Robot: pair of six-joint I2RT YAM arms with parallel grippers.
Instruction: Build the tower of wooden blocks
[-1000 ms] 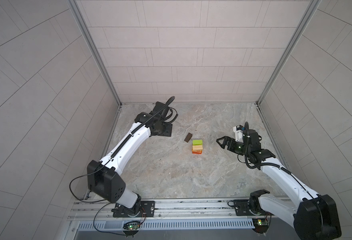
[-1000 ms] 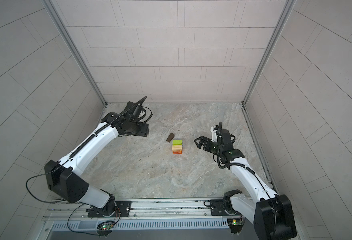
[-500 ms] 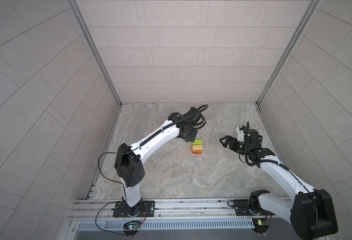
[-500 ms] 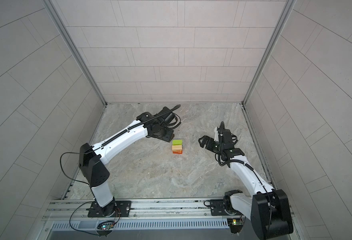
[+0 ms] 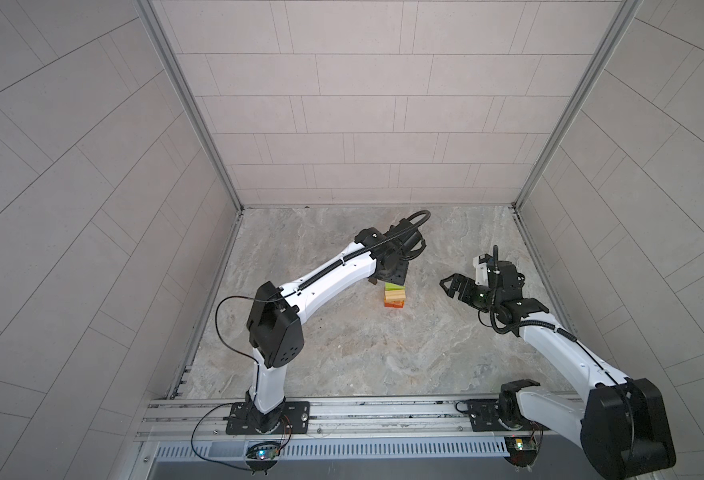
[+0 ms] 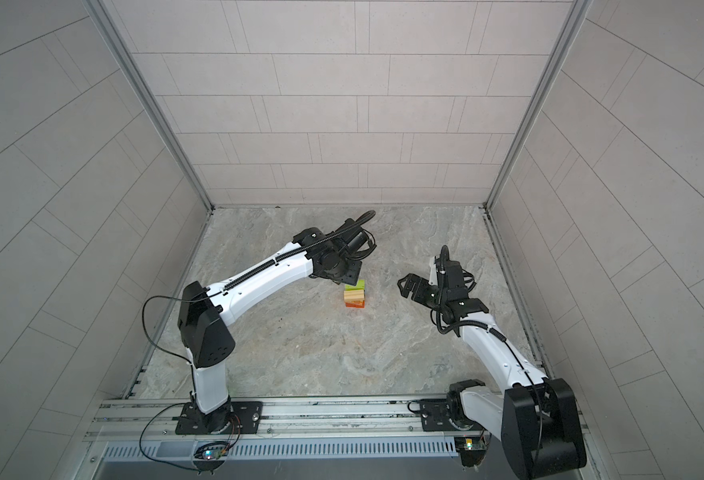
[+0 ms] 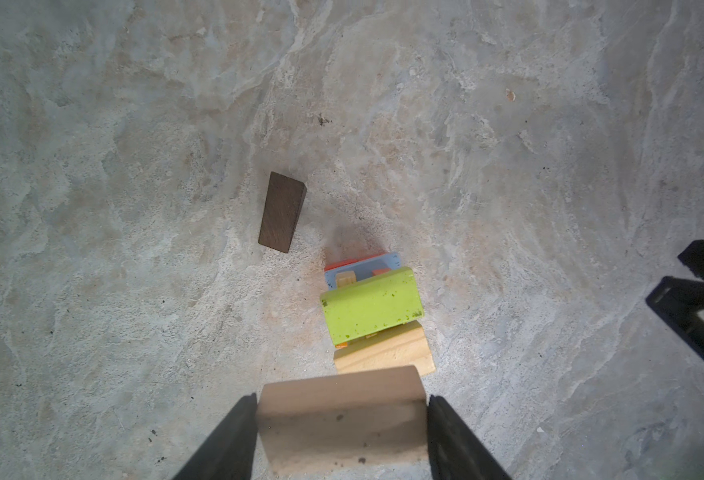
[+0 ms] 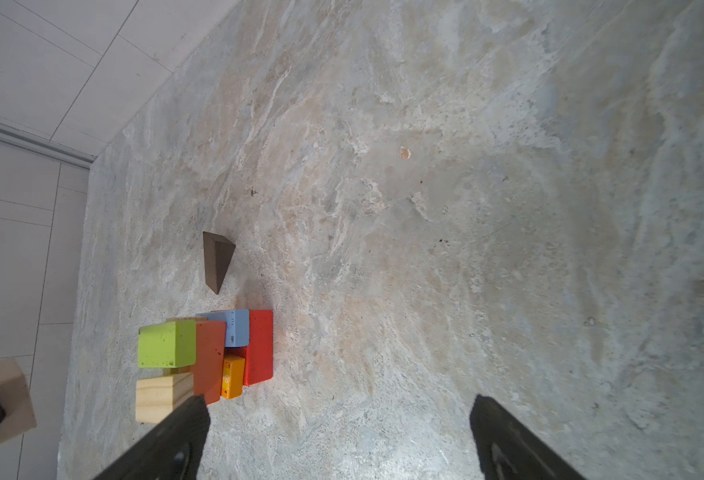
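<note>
The tower [image 5: 394,296] [image 6: 354,295] stands mid-floor in both top views: red [image 8: 258,349] and orange [image 8: 209,361] blocks low, light blue [image 8: 234,328] and yellow [image 8: 232,376] between, a green block [image 7: 371,309] and a tan block [image 7: 383,353] on top. My left gripper [image 7: 342,400] is shut on another tan block [image 7: 342,419], held in the air just beside the tower's tan block. A dark brown block [image 7: 282,212] lies flat on the floor behind the tower. My right gripper [image 8: 339,405] [image 5: 450,286] hangs open and empty to the tower's right.
The marble floor [image 5: 362,353] is boxed in by tiled walls on three sides, with the arms' mounting rail [image 5: 362,411] along the front. The left wrist [image 5: 391,266] covers its own jaws and most of the brown block in both top views.
My left arm has swung from the back left across to the tower, carrying the tan block and covering the brown block from above. The right gripper has barely shifted.
</note>
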